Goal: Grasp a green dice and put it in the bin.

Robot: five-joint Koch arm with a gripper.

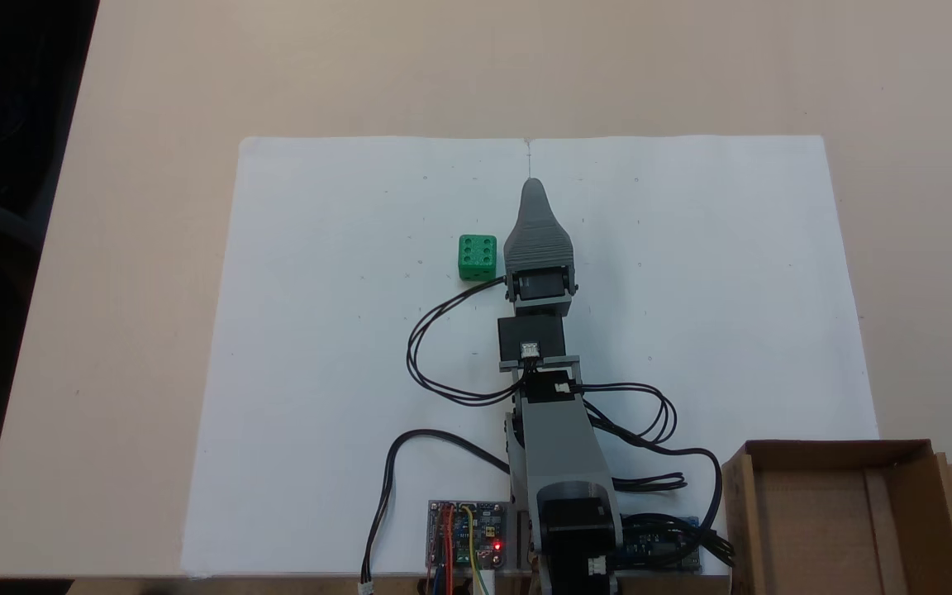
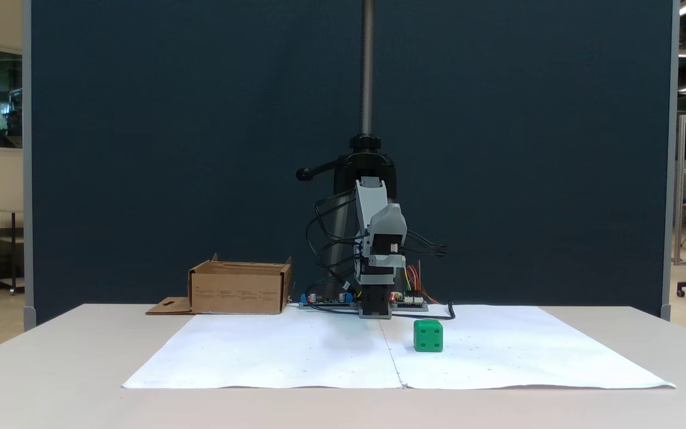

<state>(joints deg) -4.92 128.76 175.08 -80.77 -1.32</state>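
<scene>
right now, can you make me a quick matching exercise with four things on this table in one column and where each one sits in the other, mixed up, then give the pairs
Things:
1. green dice
2. bin
3. hand
4. circuit board with a red light

Places, as the fixed view from above shows them:
A. at the bottom edge of the white paper, just left of the arm's base
B. bottom right corner, off the paper's corner
C. on the paper, just left of the grey hand
D. pointing up the picture along the paper's centre seam

Pairs: 1-C, 2-B, 3-D, 4-A

Green dice [image 1: 477, 257] on paper — bin [image 1: 848, 516] apart.
</scene>
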